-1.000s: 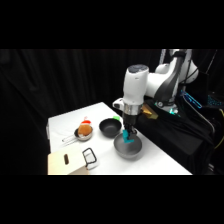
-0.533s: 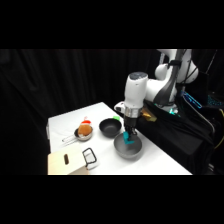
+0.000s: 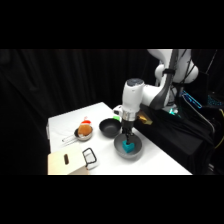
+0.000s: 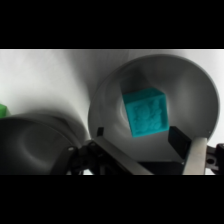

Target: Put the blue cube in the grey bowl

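The white counter [image 3: 107, 162] carries everything, and the white Franka arm [image 3: 142, 95] reaches over it from the base at about 2 o'clock in the side view, its wrist dropping straight down above the dishes; the grey bowl [image 3: 135, 148], the widest dish, sits toward the counter's 4 o'clock side, with the smaller black bowl [image 3: 108, 126] just beside it at its 10 o'clock and a small pan holding an orange thing [image 3: 84, 131] farther along at 9 o'clock; a pale block with a dark slot [image 3: 66, 162] and a small wire-framed object [image 3: 90, 157] lie near the counter's 7 o'clock corner; in the wrist view the grey bowl [image 4: 195, 85] fills the right half, the black bowl's rim [image 4: 35, 140] curves in at 8 o'clock, and a sliver of a green thing [image 4: 2, 109] shows at the 9 o'clock edge; the gripper [image 3: 128, 136] hangs directly over the grey bowl, and its fingers [image 4: 181, 141] stand well apart, one at either side of the bowl's floor, holding nothing; the blue cube [image 4: 146, 112] rests inside the grey bowl near its centre, clear of both fingers, and the side view shows it [image 3: 128, 146] as a cyan spot low in the bowl under the gripper; judged from this, the placing itself looks done, the cube released and lying in the right dish, and what is left seems only for the arm to lift clear without knocking the bowl's rim.
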You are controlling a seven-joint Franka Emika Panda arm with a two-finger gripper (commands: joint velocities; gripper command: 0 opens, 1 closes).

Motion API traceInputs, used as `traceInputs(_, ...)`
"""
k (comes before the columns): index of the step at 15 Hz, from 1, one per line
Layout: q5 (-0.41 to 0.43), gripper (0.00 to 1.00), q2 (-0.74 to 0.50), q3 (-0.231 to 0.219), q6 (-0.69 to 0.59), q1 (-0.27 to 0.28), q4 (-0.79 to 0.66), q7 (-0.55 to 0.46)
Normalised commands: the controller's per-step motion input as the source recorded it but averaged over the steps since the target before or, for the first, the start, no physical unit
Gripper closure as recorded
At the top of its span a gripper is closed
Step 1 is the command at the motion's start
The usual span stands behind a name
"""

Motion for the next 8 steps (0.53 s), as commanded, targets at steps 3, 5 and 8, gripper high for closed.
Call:
traceInputs(3,-0.088,0.00,-0.13,-0.115,-0.05,0.106,0.06,-0.06)
traceInputs(5,0.076,0.00,-0.30,0.029,-0.28,0.024,0.02,-0.18)
traceInputs(8,0.265,0.00,-0.38,0.167,-0.46,-0.077,0.03,-0.31)
